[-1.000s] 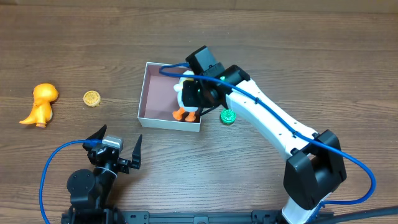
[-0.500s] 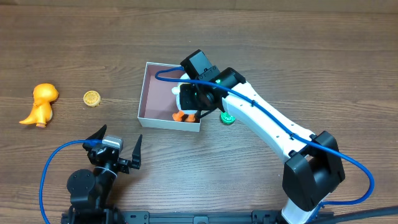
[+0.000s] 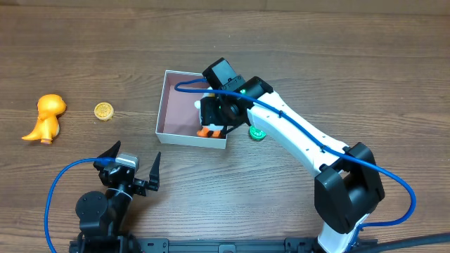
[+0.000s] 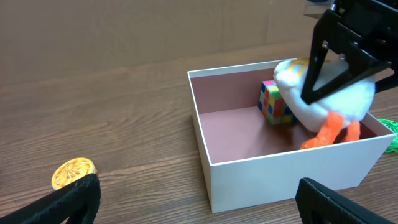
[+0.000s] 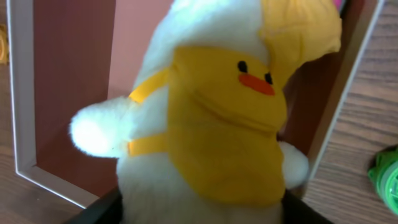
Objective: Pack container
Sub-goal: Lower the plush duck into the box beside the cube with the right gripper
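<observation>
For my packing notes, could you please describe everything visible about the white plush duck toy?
The white plush duck toy looks soft and fluffy, with orange feet, stubby wings, a yellow cap and a yellow bib bearing a small duck face. It is on its back inside the white-walled, pink-lined container, beside a multicoloured puzzle cube. The right gripper straddles it; whether it grips is unclear.

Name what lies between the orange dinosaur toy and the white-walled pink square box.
Small round gold token, apart from both orange dinosaur toy and white-walled pink box; overhead view.
</observation>
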Motion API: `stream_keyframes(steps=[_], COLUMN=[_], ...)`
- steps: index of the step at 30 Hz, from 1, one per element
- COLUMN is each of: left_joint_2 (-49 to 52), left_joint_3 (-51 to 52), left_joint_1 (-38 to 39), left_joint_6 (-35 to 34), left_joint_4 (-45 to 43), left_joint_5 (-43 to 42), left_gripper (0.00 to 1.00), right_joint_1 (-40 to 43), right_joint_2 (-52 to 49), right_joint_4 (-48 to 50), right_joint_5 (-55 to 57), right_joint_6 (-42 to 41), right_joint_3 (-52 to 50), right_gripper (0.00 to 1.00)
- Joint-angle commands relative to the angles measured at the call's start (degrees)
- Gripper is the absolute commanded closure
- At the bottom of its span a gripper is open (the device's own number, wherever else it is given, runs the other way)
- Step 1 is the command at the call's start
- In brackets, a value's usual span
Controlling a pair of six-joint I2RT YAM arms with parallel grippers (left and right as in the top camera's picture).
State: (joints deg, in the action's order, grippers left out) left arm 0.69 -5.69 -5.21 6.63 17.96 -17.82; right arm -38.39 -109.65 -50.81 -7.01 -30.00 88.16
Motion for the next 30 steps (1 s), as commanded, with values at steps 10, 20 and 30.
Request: stream_keyframes(steps=[10,20,30], left_joint_2=[-0.44,-0.44,-0.44], left_joint_3=[0.2,0.2,0.2], left_joint_1=[0.35,0.35,0.35], left_joint_6=[1.09,1.09,1.09], left_joint_4=[-0.24,-0.24,-0.24], left_joint_5=[-0.17,-0.17,-0.2], left_gripper=[0.0,0.0,0.0], right_joint_1=[-0.15,-0.15,-0.15], right_joint_2=[-0.11,-0.09,-0.09], right_joint_4=[-0.15,-2.91,-2.14], right_joint_5=[1.03,4.83,2.54], right_joint_6=[0.37,0.39,0.44], right_joint_3=[2.25,5.11,7.52], right_gripper=[0.27,0.22,0.35])
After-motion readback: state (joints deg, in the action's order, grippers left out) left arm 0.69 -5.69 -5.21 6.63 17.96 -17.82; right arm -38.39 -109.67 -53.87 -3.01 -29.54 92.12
